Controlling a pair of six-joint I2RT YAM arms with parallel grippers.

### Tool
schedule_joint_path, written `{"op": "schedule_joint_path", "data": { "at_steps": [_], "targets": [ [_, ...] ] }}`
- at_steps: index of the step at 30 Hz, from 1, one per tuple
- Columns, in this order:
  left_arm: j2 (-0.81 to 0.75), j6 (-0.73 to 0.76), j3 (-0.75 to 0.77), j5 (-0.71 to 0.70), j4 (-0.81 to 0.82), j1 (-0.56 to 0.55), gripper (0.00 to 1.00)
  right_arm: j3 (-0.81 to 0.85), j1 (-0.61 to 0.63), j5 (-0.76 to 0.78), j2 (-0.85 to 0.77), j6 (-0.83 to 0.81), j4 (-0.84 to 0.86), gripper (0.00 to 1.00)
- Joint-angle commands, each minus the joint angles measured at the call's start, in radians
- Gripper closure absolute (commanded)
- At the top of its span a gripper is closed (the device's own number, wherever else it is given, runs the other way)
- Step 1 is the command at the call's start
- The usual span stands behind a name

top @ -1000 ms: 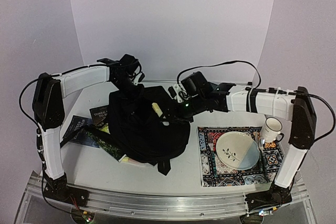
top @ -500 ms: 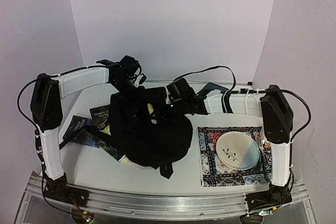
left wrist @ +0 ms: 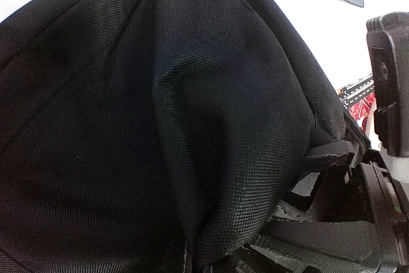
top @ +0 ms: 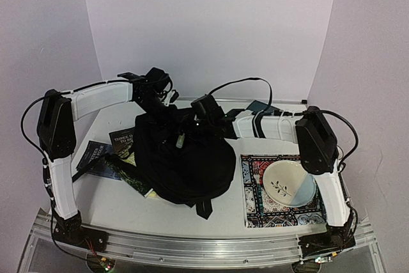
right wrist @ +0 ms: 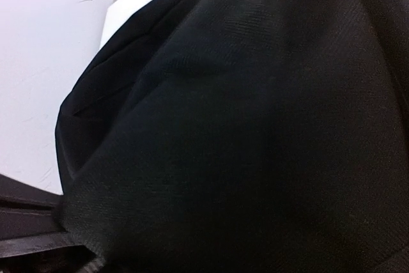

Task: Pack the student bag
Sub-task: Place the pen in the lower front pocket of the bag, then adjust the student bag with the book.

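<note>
The student bag (top: 186,161) is a large black backpack lying in the middle of the table, and it fills the left wrist view (left wrist: 160,126) and the right wrist view (right wrist: 255,145). My left gripper (top: 155,108) is at the bag's far top edge, shut on a pinched fold of its fabric. My right gripper (top: 186,135) reaches in from the right into the bag's opening. Its fingers are hidden by black cloth. A small pale object (top: 181,140) shows at the opening beside them; whether it is held I cannot tell.
Dark books (top: 102,156) lie at the left, partly under the bag. A patterned placemat (top: 281,212) at the right carries a pale plate (top: 289,183). Another dark book (top: 259,105) lies behind the right arm. The right elbow (top: 316,142) stands over the mat's far corner.
My right arm has swung left, carrying its gripper and the pale object into the bag's opening; its elbow now covers the mug. The left arm has held still.
</note>
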Motion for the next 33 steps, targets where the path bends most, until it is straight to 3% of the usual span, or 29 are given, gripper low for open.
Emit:
{"op": "schedule_joint_path", "data": {
  "at_steps": [1,11,19,25,33],
  "targets": [
    [-0.033,0.01,0.053,-0.009,0.019,-0.006,1.0,0.057,-0.003,-0.038,-0.005,-0.062,0.044,0.44],
    [0.034,0.031,0.113,-0.058,0.019,0.054,1.0,-0.131,-0.002,-0.193,-0.189,-0.267,0.0,0.35],
    [0.081,0.047,0.166,-0.085,0.017,0.12,1.0,-0.253,0.05,-0.173,-0.341,-0.528,-0.181,0.31],
    [0.094,0.057,0.174,-0.106,0.018,0.134,1.0,-0.266,0.155,-0.126,-0.355,-0.693,-0.325,0.31],
    [0.098,0.056,0.135,-0.103,0.02,0.135,1.0,-0.246,0.307,-0.092,-0.302,-0.823,-0.371,0.32]
  ]
}}
